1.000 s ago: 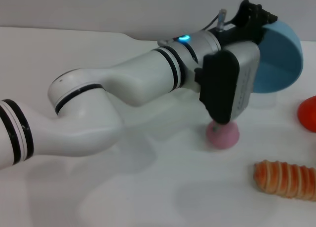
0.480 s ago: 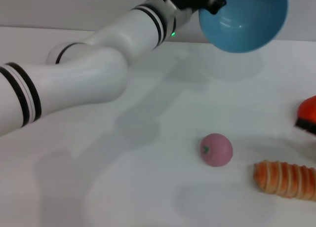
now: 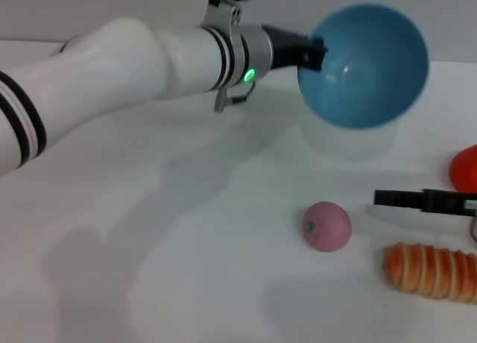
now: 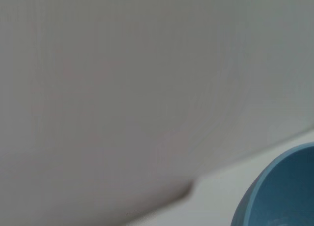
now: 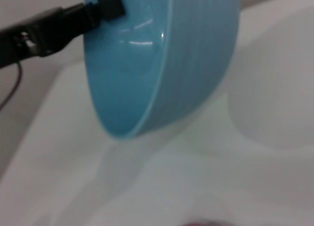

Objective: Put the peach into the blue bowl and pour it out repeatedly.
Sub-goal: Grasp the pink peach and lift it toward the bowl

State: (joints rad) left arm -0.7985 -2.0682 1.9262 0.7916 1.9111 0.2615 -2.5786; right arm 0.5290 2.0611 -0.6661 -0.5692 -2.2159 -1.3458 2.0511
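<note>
Pour step looks complete for this cycle, judging by the layout: the peach lies on the white table, free of everything, stem spot facing roughly 9 o'clock. The blue bowl is empty, held in the air and tipped so its mouth faces the head camera. Interior shows only glare, no contents. From the peach, the bowl sits at about 12 to 1 o'clock, well apart and raised above the table.

Left gripper is clenched on the bowl's rim at the bowl's 9 o'clock edge; in the right wrist view one dark finger lies inside the wall, pinching the rim.

Right gripper enters from the 3 o'clock edge, low over the table, near the peach but not touching it. Only a dark bar of it shows; cannot tell whether the claw is released or clenched.

Left to do, as I judge: bowl set upright, peach picked up and dropped in, then tipped out again.

Bystanders: orange ribbed roll at the peach's 4 o'clock; red-orange fruit at the 3 o'clock edge.
</note>
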